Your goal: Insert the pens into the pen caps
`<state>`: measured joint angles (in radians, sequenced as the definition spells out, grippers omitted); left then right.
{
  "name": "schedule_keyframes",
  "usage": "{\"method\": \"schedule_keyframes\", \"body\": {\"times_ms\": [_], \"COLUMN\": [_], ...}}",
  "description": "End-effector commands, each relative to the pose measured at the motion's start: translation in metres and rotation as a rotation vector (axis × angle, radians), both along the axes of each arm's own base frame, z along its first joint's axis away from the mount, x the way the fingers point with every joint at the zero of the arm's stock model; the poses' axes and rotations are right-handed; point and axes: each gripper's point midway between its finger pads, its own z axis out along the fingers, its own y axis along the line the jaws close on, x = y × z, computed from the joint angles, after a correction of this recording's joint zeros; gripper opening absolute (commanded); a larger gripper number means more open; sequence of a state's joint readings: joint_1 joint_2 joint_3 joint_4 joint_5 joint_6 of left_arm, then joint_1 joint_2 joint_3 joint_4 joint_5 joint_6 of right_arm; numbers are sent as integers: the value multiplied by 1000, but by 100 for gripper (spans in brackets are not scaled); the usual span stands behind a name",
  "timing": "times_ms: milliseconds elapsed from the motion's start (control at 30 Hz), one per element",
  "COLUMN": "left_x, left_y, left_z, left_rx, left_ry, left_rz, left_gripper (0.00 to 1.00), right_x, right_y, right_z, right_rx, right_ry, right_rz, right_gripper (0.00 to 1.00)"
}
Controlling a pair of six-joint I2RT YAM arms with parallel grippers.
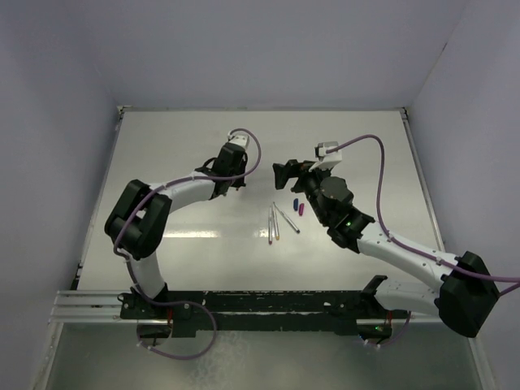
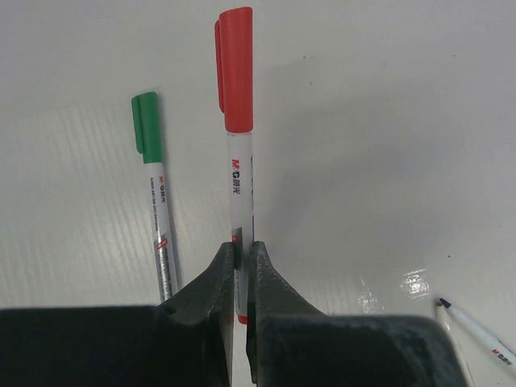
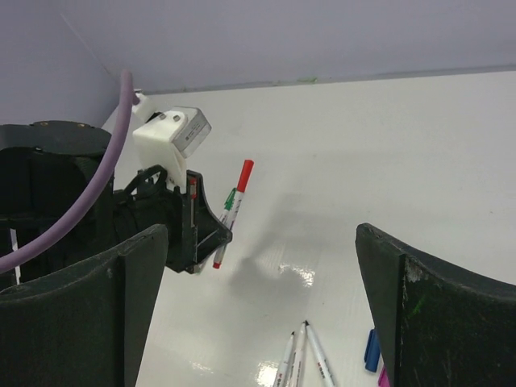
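Left gripper [image 2: 240,256] pinches the red-capped pen [image 2: 239,177] by its barrel above the counter [image 2: 387,121], seemingly to lay it beside the green-capped pen [image 2: 155,201]; right gripper [image 3: 260,258] gapes empty, uncapped pens [image 3: 300,355] awaiting

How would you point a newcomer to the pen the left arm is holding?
Start at the left gripper, poised over the white table. Its jaws pinch the lower barrel of one silvery-white pen. That pen wears a red cap; the neighbouring pen lying on the table wears green, and the bare pens at mid-table have none.
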<state>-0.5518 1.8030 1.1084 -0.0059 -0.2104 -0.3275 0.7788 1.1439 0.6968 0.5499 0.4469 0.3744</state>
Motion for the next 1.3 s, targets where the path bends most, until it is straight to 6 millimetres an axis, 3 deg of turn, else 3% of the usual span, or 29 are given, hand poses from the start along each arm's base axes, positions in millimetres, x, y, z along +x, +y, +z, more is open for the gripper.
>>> {"method": "schedule_keyframes", "body": {"times_ms": [0, 500, 867, 1100, 1267], "left_x": [13, 12, 11, 12, 16], "left_y": [9, 18, 20, 14, 8], "left_z": [1, -27, -32, -23, 1], "left_rx": [24, 52, 50, 16, -19], "left_ry": [18, 74, 91, 78, 36], "left_rz": [70, 93, 100, 81, 60], "left_gripper": [9, 9, 18, 27, 31], "right_x": [1, 1, 2, 3, 4], "right_y": [-5, -6, -4, -5, -10], "right_z": [6, -5, -10, -11, -9], "right_rx": [25, 27, 29, 28, 47], "right_ry": [-9, 24, 39, 41, 40], "right_rz": [-31, -43, -39, -50, -82], "right_gripper": [100, 100, 100, 100, 100]}}
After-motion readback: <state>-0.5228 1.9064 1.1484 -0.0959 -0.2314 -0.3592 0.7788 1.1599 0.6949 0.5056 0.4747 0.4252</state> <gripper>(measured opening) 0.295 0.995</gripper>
